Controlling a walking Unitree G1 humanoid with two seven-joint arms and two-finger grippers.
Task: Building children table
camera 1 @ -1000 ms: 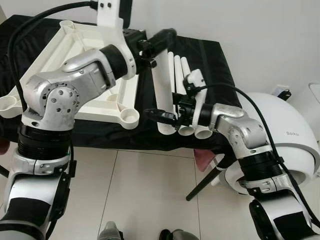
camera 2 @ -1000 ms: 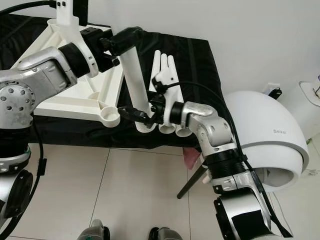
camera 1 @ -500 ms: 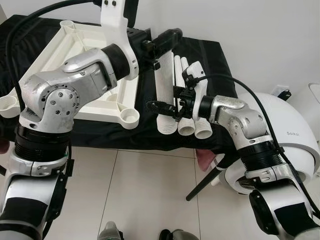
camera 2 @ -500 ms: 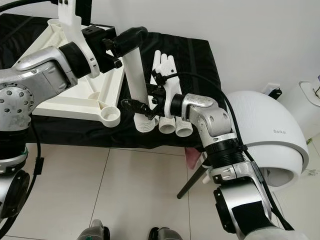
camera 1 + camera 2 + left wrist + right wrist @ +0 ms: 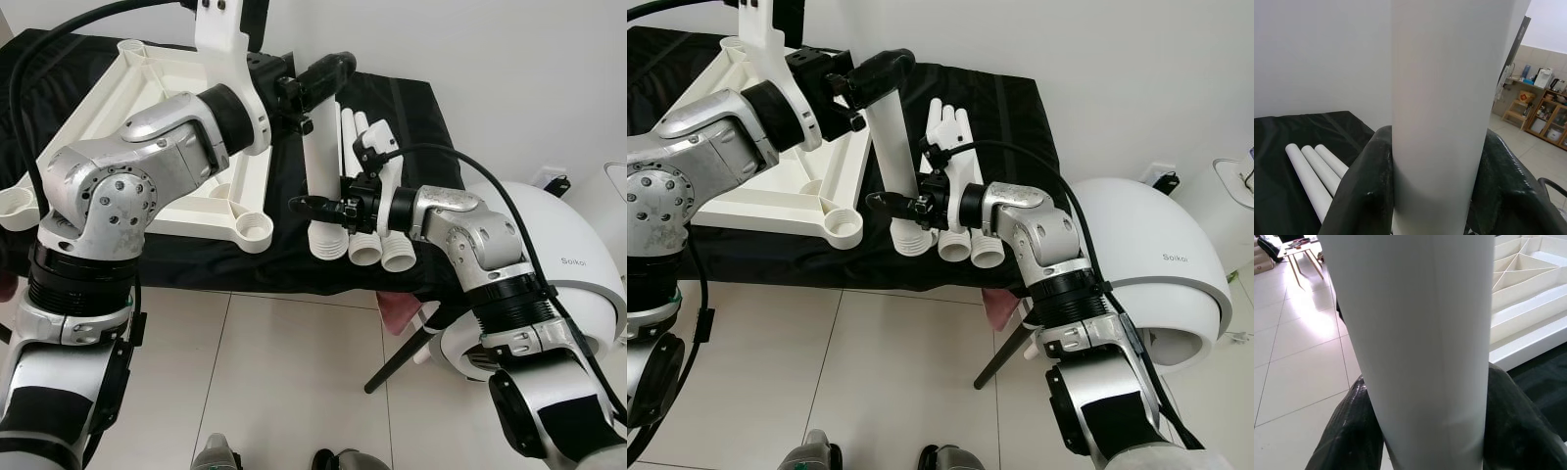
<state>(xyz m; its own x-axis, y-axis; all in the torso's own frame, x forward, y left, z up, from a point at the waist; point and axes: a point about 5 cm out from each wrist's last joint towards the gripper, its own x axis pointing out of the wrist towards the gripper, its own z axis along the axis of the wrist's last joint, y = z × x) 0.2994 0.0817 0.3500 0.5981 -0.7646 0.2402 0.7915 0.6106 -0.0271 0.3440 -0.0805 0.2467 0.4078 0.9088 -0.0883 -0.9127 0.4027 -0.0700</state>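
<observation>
Centre of the frame: a white table leg [image 5: 319, 166] is held above a black cloth-covered table [image 5: 411, 117], tilted slightly, its threaded end lowest. The left gripper [image 5: 328, 70], at upper centre, is clamped on the leg's upper end; its black fingers [image 5: 1364, 196] press both sides of the tube. The right gripper [image 5: 312, 206], just below centre, is closed around the leg's lower part, just above the thread. Three more legs [image 5: 377, 245] lie beside it on the cloth. The white tabletop frame [image 5: 147, 88] rests underside up at upper left.
</observation>
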